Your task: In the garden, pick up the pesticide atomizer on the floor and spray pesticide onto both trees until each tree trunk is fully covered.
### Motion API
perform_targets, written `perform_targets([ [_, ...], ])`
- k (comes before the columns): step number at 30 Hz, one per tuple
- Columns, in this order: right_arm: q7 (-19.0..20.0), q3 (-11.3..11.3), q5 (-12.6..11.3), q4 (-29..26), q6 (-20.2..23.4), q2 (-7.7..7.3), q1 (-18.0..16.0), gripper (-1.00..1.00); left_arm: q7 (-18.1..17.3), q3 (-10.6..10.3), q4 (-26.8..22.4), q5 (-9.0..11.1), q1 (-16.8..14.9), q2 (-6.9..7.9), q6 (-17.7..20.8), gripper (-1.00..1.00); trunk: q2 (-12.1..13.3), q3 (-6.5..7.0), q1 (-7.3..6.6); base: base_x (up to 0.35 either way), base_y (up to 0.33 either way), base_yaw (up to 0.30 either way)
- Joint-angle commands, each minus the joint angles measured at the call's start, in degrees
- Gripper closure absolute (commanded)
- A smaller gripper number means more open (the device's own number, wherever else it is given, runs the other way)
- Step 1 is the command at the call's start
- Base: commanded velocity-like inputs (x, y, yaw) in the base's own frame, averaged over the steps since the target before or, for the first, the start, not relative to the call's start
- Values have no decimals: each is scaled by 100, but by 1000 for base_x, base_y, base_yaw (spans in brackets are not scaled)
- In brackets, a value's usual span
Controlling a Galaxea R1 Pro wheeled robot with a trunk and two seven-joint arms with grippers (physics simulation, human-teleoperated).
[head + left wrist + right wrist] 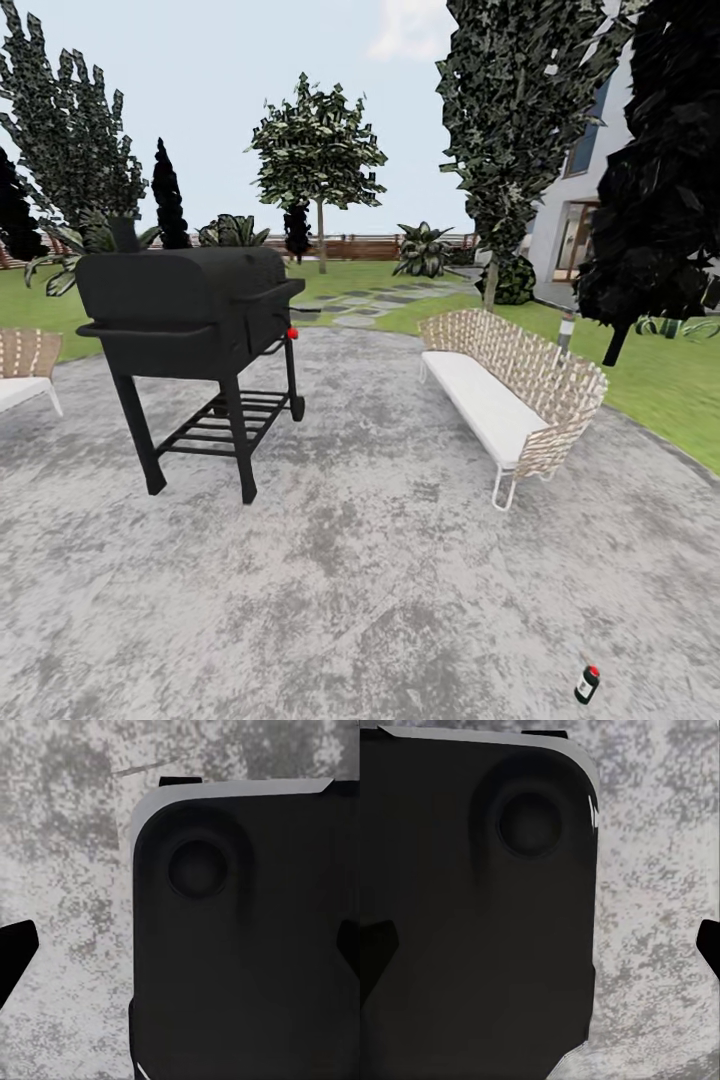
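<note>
Pesticide atomizer (pixel 587 684) lies on grey paving; both claws' fingertips spread apart, empty

I find no readable text, labels, brands, numbers or signs in any view. Black grill (pixel 190 300) bears no lettering I can make out. Small bottle (pixel 587 684) on paving too small to read. Dark robot body panel (pixel 247 937) plain, unmarked.
</note>
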Motion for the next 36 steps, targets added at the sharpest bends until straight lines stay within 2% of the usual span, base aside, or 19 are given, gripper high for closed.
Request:
perform_targets([
  [1, -5, -2, -2, -7, -2, 0, 1, -100, -1, 9, 5, 4, -4, 0, -19, -100, -2, -5, 3, 333, 116, -1],
  [17, -5, -4, 0, -7, -2, 0, 1, -100, -1, 7, 5, 4, 0, 0, -21, -100, -2, -5, 3, 334, 96, -107],
  [36, -5, 5, 0, -7, -2, 0, 1, -100, -1, 7, 5, 4, -1, 0, -105, -100, -2, -5, 3, 335, 4, -10],
])
